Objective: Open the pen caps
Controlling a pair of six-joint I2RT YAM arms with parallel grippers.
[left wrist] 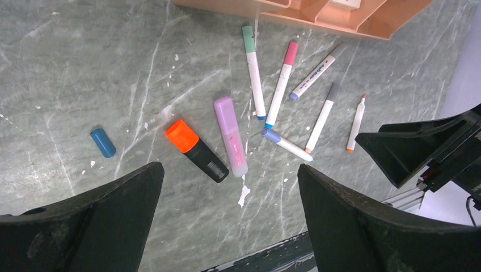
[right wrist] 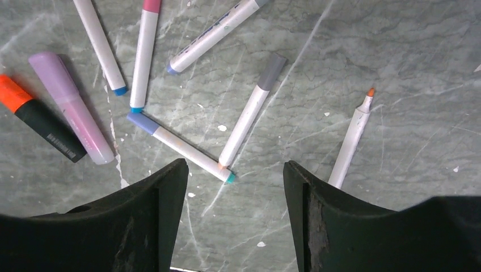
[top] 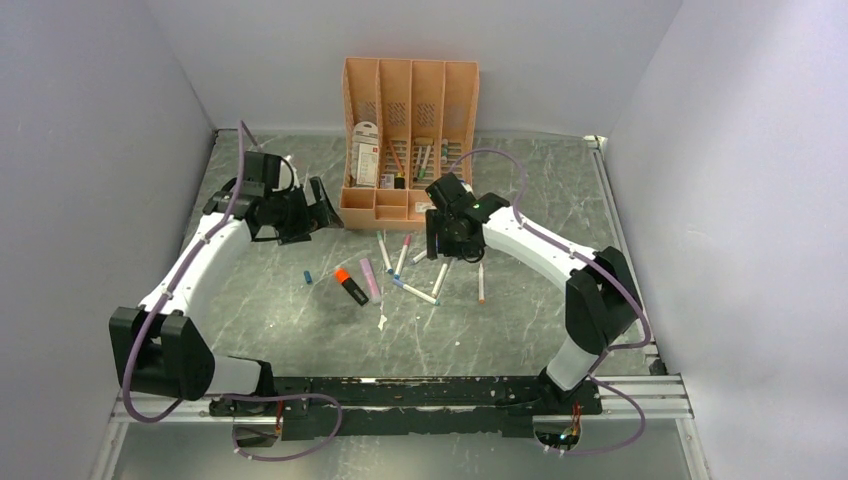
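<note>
Left end effector (left wrist: 230, 170) stands wide open and empty, while right end effector (right wrist: 233, 170), jaws apart and holding nothing, hovers over the markers (right wrist: 244, 116) on the desk (left wrist: 68, 68), presumably to select one; most pen caps (left wrist: 291, 52) sit fitted, and one blue cap (left wrist: 102, 142) lies loose.

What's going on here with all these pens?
Two robot arms are meant to pull caps off the markers scattered on the table. Neither holds anything now: left gripper and right gripper both hang open near them. One orange-tipped marker lies uncapped, and a loose blue cap lies apart.
</note>
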